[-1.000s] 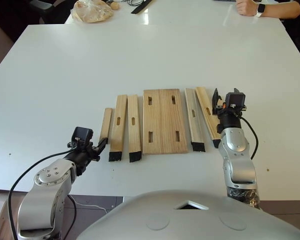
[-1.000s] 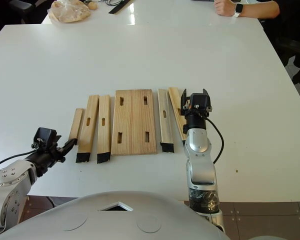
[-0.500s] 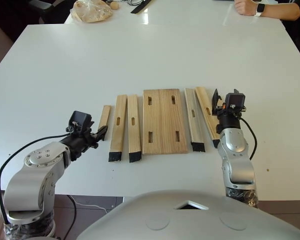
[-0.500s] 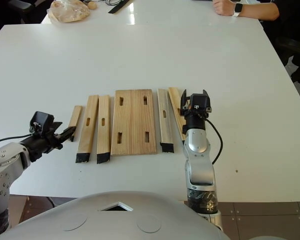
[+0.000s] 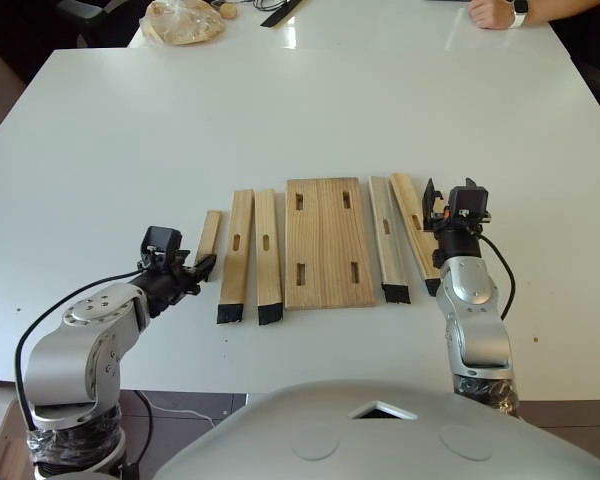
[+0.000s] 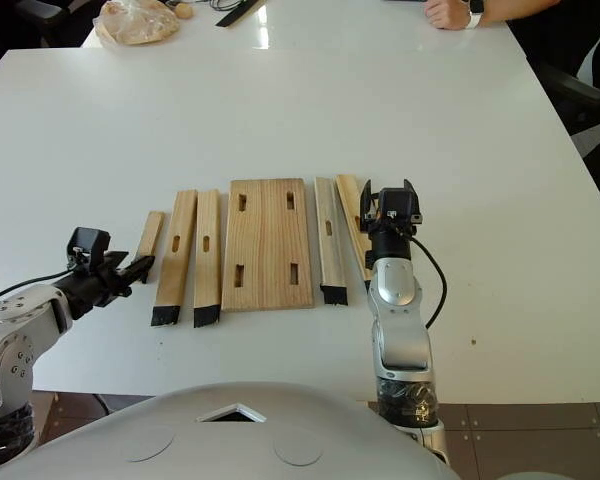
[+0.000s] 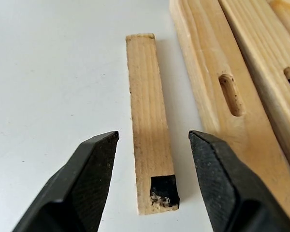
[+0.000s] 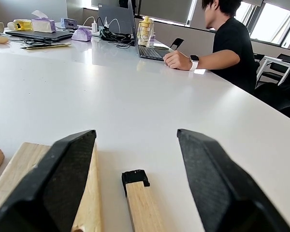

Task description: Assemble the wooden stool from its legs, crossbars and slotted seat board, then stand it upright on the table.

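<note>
1. A flat, pale wooden seat board [image 5: 328, 242] with four rectangular slots lies face-up on the smooth white table [image 5: 300, 110], nearer its near edge than its far edge; the grain and long axis run from near edge to far edge
2. Left of it lie two long pale wooden pieces, the inner left leg [image 5: 268, 254] and the outer left leg [image 5: 237, 252], both parallel to the board, each with an oval slot and a black near end
3. Leftmost is a short plain wooden crossbar [image 5: 210, 243], also parallel, with a black mark on its near end
4. Right of the board, the slotted inner right leg [image 5: 385, 238] lies straight; the outer right leg [image 5: 410, 220] slants, its black near end drifting toward the right edge
5. The left gripper [image 5: 204, 265], with black textured fingers, sits at the crossbar's near end, jaws spread apart, holding nothing
6. The right gripper [image 6: 388, 197] stands just beside the outer right leg, jaws wide apart and empty; a second short wooden bar [image 8: 140, 203] with a black far end lies beside that leg
</note>
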Motion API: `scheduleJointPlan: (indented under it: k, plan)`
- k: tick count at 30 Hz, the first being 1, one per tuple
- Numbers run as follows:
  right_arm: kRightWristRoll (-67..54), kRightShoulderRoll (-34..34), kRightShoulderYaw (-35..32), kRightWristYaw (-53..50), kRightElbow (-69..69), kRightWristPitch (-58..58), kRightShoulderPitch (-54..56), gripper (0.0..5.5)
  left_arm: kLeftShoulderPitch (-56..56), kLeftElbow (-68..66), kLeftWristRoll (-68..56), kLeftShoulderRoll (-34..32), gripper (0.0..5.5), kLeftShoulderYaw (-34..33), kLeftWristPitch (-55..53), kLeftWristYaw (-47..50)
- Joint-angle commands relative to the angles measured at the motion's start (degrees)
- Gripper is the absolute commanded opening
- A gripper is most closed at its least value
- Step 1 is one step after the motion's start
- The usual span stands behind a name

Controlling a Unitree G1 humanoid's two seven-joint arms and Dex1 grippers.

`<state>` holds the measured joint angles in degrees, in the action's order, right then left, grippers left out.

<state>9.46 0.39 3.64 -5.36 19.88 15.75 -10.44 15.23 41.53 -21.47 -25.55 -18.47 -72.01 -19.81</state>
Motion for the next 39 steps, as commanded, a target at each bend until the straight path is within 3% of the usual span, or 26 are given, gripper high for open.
scheduleJointPlan:
  k: [1,5,14,21,26,31,36,39]
  plan:
    - [-0.1,-0.3,-0.1,0.5,-0.5,0.9,0.8,3.11,1.4,-0.8,-0.1,0.5,2.73,1.0,-0.2,0.7]
    - [-0.1,-0.5,0.1,1.0,-0.7,1.1,1.3,3.11,3.3,-4.7,1.3,0.8,2.73,2.9,2.6,0.9]
    - [-0.3,-1.3,0.0,2.1,-0.4,1.9,2.3,3.08,5.5,-12.3,4.5,0.4,1.32,4.8,9.9,2.4]
    - [-0.5,-1.4,-0.7,2.0,-0.1,2.5,3.2,3.08,2.2,-16.3,5.6,-0.4,1.32,2.7,13.5,4.4]
    - [-3.2,-4.7,-4.6,5.3,0.2,3.5,8.8,3.08,-11.0,-15.8,6.7,-2.4,1.32,-0.9,25.2,6.3]
    - [-20.8,-9.0,-11.1,19.3,1.3,2.0,17.7,3.08,-23.9,-7.4,-2.9,-0.2,1.32,-1.8,34.0,1.4]
    - [-56.0,-20.7,-18.5,41.6,4.1,22.6,26.3,3.08,-26.4,1.4,-40.2,-0.2,1.32,-0.6,27.1,-10.3]
    - [-67.6,-27.3,-19.6,52.3,2.0,29.3,31.5,3.08,-30.4,-1.2,-52.6,-1.7,1.32,0.0,25.8,-13.5]
